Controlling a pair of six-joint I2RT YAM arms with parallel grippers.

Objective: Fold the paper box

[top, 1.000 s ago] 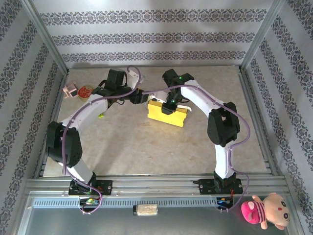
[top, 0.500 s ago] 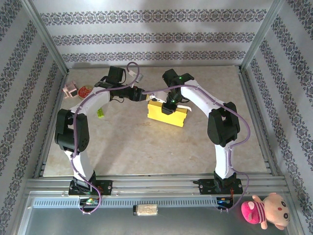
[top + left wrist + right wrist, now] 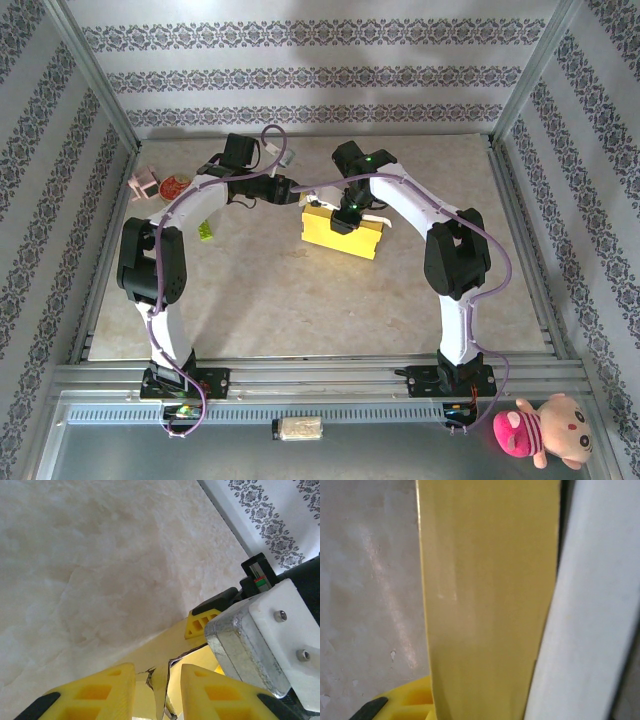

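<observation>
Sitting in the upper middle of the top view, the paper box (image 3: 358,240) stands upright on the table (image 3: 300,300), with lots of bare room below it and to its right. A red tin (image 3: 176,186) and a pink block (image 3: 144,185) sit far left, well apart from it. The right gripper (image 3: 344,222) pinches the box's top edge. The left gripper (image 3: 157,670) has its yellow fingers a little apart around a thin ragged flap. The box is smooth yellow card, and the table looks like pale stone.
</observation>
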